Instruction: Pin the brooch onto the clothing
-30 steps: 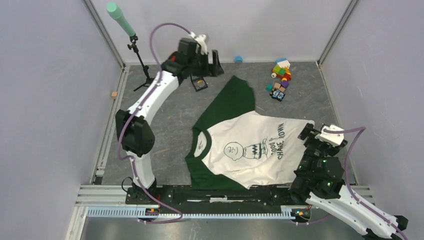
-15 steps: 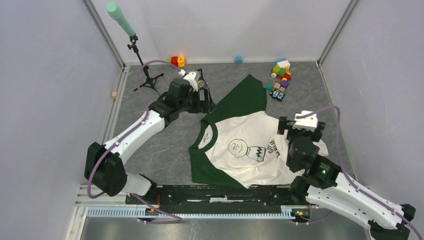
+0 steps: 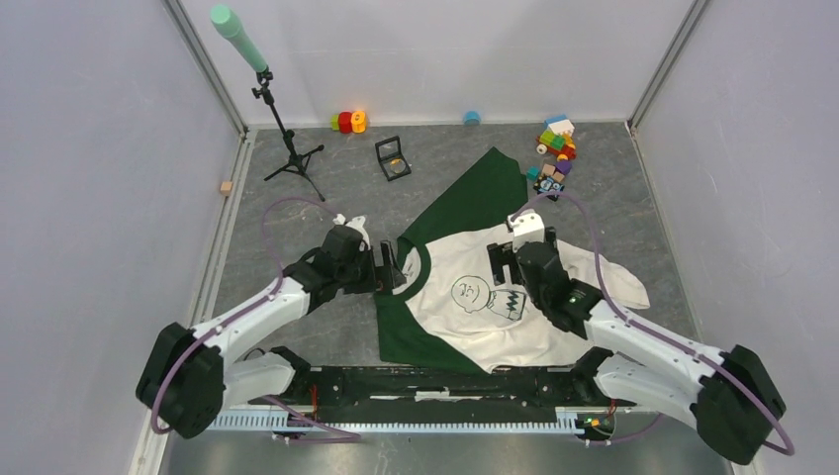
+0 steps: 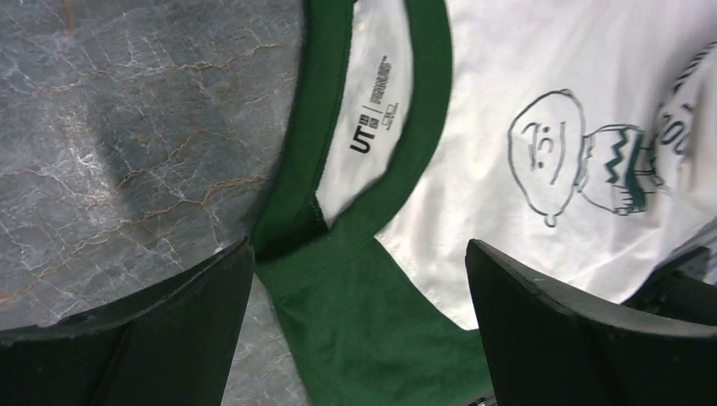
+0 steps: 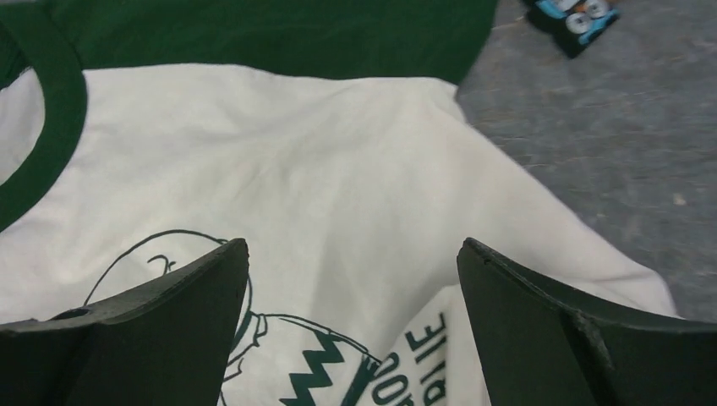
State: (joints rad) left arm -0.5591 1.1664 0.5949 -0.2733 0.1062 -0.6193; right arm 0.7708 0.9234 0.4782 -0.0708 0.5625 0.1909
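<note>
A small dull round shape, possibly the brooch [image 3: 398, 168], is seen in the open black box [image 3: 388, 148] at the far side of the counter [image 3: 326, 198]. It is too small to be told with certainty. It lies well apart from both tools.

The clothing [image 3: 465, 322] is spread flat on the counter nearer the arms, with its green collar [image 4: 427, 76] turned to the left. The left tool [image 3: 396, 269] is held just over that collar with its fingers spread wide. In the left wrist view the collar and neck label [image 4: 372, 127] are framed between the fingers, and nothing is pinched.

The right tool [image 3: 502, 265] is held over the cream chest by the cartoon print [image 5: 279, 347], its fingers likewise spread and gripping nothing. Toy blocks [image 3: 554, 148] are scattered beyond the far sleeve.
</note>
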